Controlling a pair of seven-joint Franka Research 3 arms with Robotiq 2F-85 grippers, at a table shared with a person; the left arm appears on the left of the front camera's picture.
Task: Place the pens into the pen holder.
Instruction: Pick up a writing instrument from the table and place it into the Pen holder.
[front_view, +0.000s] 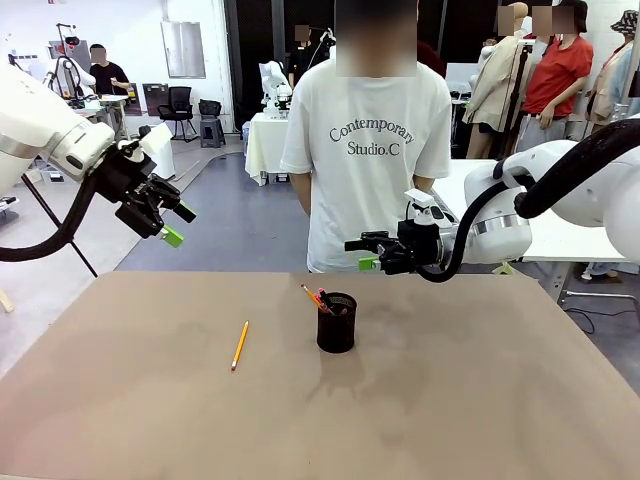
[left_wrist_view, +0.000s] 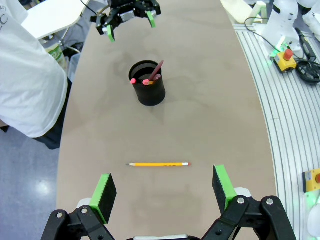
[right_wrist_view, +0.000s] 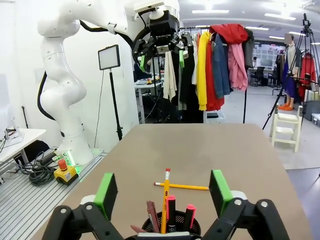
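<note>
The pen holder (front_view: 336, 325), a black mesh cup, stands mid-table with several pens (front_view: 318, 298) leaning inside it. From the right wrist view I look down into the pen holder (right_wrist_view: 172, 220) at a yellow pencil (right_wrist_view: 165, 197), a dark red pen (right_wrist_view: 151, 210) and red-ended markers (right_wrist_view: 170, 206). My right gripper (front_view: 358, 253) hovers open just above and behind the cup, holding nothing. One yellow pencil (front_view: 240, 345) lies flat on the table to the cup's left. My left gripper (front_view: 178, 225) hangs open, high over the table's left side, looking down on that pencil (left_wrist_view: 159, 164).
A person in a white T-shirt (front_view: 365, 150) stands at the far table edge behind the cup. The left wrist view shows a red stop button (left_wrist_view: 286, 55) and cables beside the table, off its surface.
</note>
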